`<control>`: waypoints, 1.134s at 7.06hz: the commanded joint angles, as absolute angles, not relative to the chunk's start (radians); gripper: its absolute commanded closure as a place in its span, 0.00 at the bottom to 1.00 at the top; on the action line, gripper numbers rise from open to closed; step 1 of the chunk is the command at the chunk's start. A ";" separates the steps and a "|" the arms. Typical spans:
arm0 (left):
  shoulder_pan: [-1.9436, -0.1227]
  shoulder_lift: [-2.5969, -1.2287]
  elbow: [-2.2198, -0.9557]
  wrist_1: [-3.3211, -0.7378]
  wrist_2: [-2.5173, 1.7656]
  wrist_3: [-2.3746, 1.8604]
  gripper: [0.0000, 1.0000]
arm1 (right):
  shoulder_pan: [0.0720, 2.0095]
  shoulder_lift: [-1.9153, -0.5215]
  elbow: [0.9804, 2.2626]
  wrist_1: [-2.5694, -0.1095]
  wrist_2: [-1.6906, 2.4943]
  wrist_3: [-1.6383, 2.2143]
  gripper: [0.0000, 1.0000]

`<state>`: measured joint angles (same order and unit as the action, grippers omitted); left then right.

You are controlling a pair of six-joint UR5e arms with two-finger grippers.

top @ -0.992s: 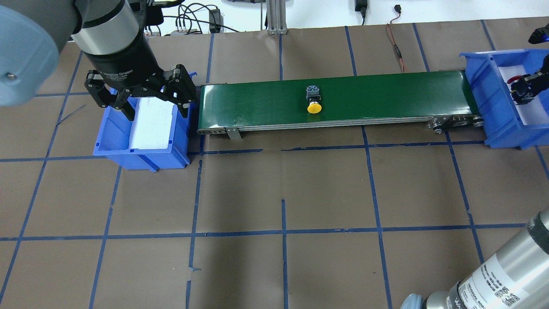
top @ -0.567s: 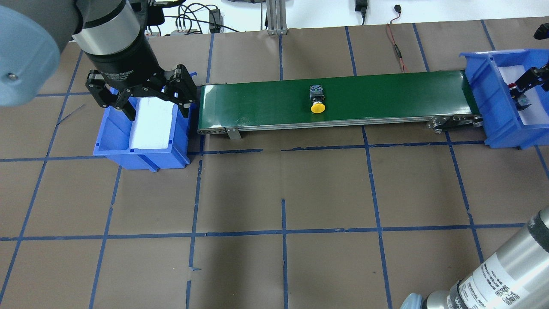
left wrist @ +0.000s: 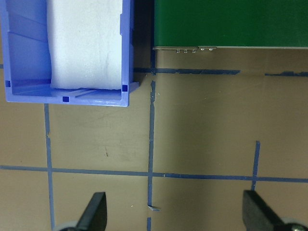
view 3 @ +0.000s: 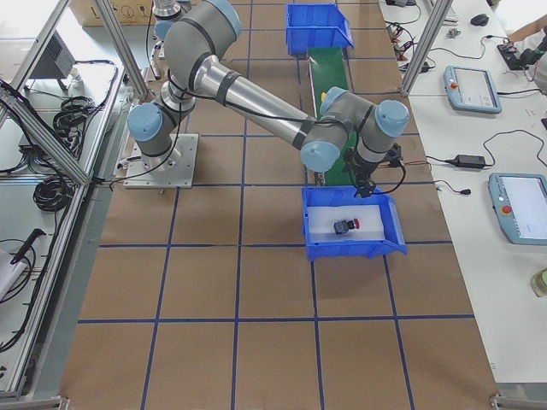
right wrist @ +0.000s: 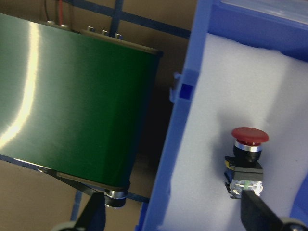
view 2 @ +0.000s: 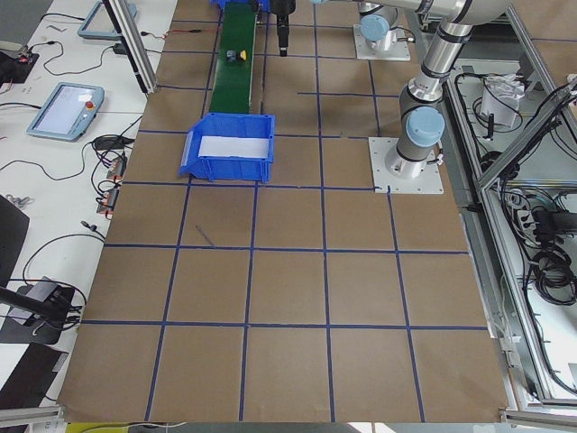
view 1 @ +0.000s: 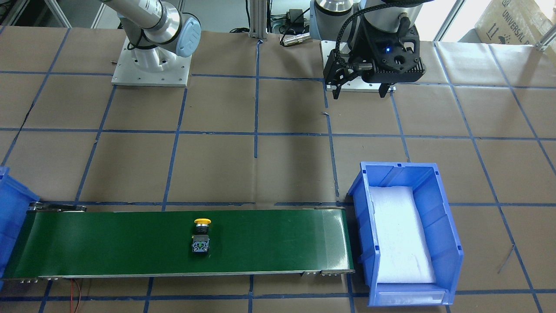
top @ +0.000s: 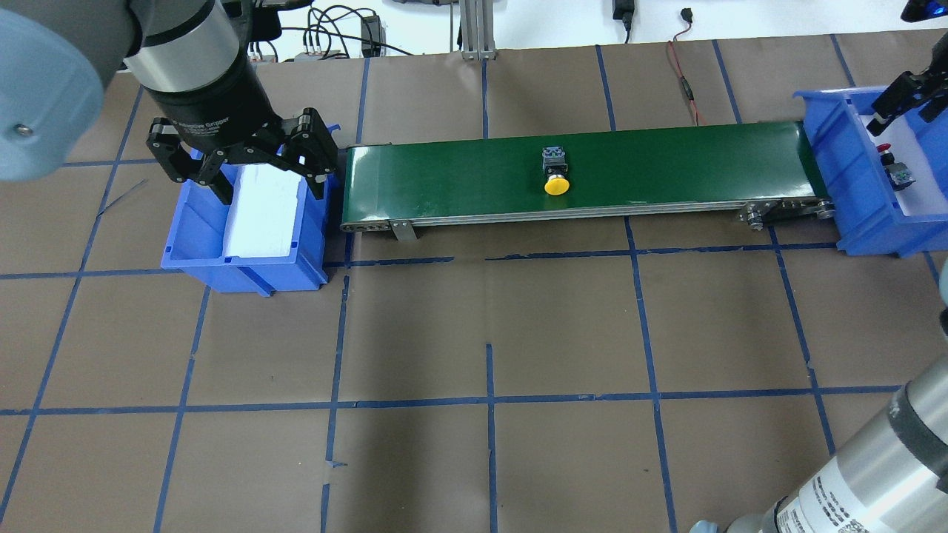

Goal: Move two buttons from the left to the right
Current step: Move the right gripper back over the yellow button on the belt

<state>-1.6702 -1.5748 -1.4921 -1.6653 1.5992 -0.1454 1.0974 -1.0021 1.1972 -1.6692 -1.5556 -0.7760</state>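
Hovering spread-open above the right bin [top: 833,152], my right gripper [top: 902,109] has the yellow button [top: 555,173] at nine o'clock overhead, lying crosswise mid-belt [top: 666,163].

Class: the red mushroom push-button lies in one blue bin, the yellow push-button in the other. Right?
No: the overhead view shows the yellow-cap push-button on the green conveyor belt. The red mushroom-cap push-button is in a blue plastic bin.
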 commanded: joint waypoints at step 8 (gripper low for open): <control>-1.669 -1.585 -1.485 -1.647 1.574 -0.143 0.00 | 1.558 -0.974 1.282 -1.831 -1.545 -0.220 0.00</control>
<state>-1.6698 -1.5853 -1.4839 -1.6475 1.5744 -0.1427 1.5281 -0.9973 1.2606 -1.7479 -1.5414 -0.2583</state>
